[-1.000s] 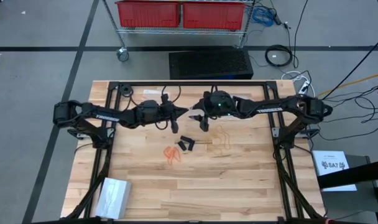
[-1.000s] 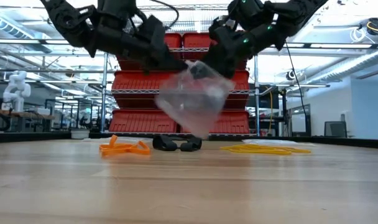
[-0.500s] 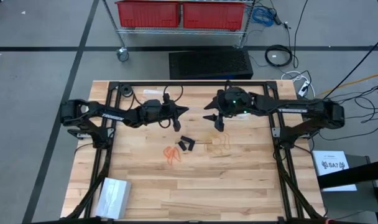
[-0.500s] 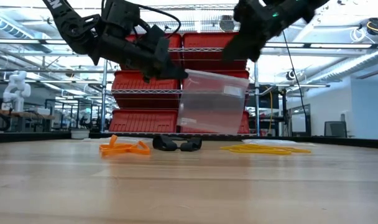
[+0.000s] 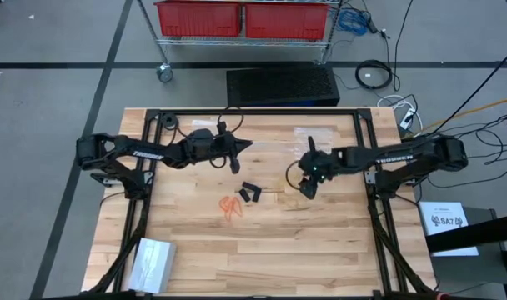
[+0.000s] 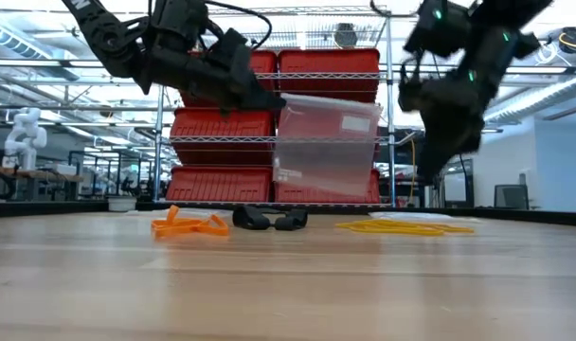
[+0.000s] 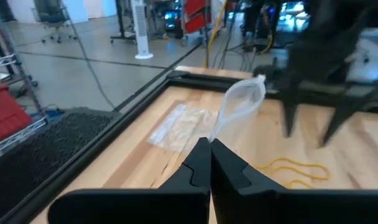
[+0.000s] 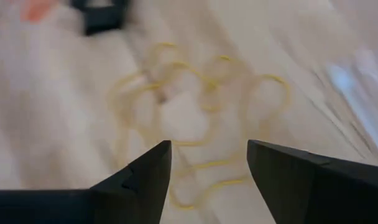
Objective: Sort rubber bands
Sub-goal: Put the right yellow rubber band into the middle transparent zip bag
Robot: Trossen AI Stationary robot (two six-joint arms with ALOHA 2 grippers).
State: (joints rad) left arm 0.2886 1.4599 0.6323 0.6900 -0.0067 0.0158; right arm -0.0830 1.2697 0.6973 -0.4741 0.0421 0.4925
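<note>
From above, the left gripper (image 5: 239, 147) pinches a clear bag (image 5: 236, 166); orange bands (image 5: 230, 206) and black bands (image 5: 251, 192) lie mid-table. Right wrist view: the right gripper (image 8: 207, 163) (fingers half open) hovers over yellow bands (image 8: 195, 106).

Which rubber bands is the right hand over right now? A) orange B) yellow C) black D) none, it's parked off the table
B: the right wrist view looks down past the open right hand onto the yellow rubber bands; in the high view it sits over that cluster, away from the orange ones.
</note>
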